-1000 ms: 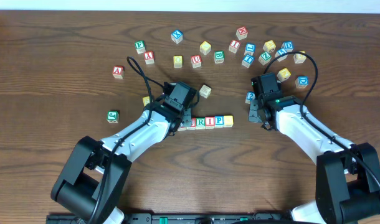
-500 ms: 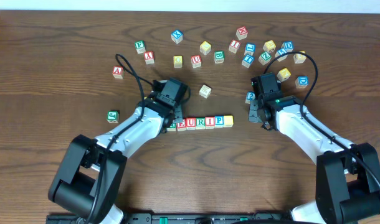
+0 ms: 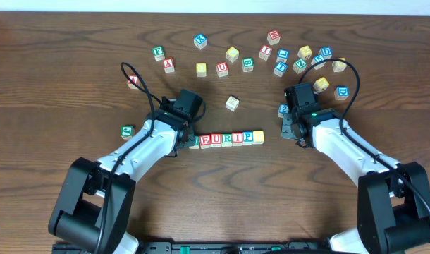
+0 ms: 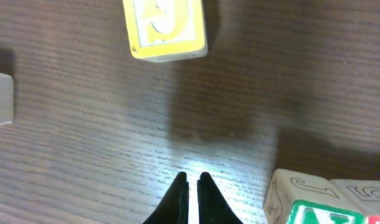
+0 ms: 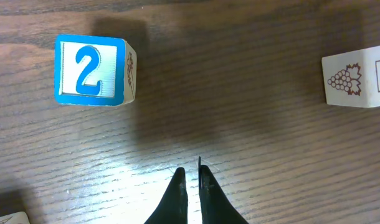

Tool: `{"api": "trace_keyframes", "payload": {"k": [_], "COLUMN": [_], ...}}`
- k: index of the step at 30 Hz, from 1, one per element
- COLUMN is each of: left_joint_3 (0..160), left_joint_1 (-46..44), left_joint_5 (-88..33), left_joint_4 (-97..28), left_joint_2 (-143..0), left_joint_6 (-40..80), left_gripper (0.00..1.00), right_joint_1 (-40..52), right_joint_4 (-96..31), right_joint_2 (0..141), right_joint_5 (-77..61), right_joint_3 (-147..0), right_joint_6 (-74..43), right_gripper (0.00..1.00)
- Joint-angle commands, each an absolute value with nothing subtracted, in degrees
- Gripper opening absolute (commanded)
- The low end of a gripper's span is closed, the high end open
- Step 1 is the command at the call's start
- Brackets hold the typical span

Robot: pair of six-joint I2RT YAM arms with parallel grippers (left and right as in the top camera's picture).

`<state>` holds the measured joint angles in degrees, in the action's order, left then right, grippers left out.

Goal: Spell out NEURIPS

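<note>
Left claw (image 4: pixel 191 186): clenched, empty, tips close over bare table (image 3: pixel 60 85).
Right claw (image 5: pixel 191 183): clenched, empty, over bare wood.
Row (image 3: pixel 226 138): seven cubes touching side by side, starting just right of left claw, ending short of right claw; appears to read NEURIPS, end letters too small to confirm.
N cube (image 4: pixel 302 196): green-framed, just right of left claw's tips, apart from them.
Spares: yellow cube (image 4: pixel 166 28) ahead of left claw; blue 2 (image 5: pixel 90 70) ahead and left of right claw.
Handling: likely light, stiff wood, smooth-faced, slightly slippery, not fragile.
Hold: best across front and back faces, since flanks touch neighbours; sideways nudge could skew the line.
Progress: word looks finished.
</note>
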<state>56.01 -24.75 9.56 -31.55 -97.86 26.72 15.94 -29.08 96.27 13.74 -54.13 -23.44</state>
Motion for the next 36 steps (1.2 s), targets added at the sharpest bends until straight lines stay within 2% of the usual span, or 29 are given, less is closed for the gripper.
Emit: {"api": "trace_keyframes", "payload": {"k": [1, 20, 36], "left_joint_3": [57.63, 57.63, 57.63], "left_joint_1": [-24.56, -24.56, -24.56], "left_joint_5": [8.54, -0.82, -2.61], "left_joint_4": [-31.73, -30.11, -30.61], "left_joint_2": [-96.79, -96.79, -96.79], "left_joint_6": [25.93, 25.08, 25.08], "left_gripper": [0.07, 0.08, 0.08], "right_joint_1": [15.64, 15.64, 15.64], "right_joint_4": [-29.15, -29.15, -29.15], "right_joint_2": [96.71, 96.71, 96.71], "right_joint_5": [14.66, 14.66, 14.66], "right_joint_3": [-53.78, -53.78, -53.78], "right_joint_6": [-23.07, -22.76, -22.63], "right_gripper": [0.03, 0.02, 0.02]}}
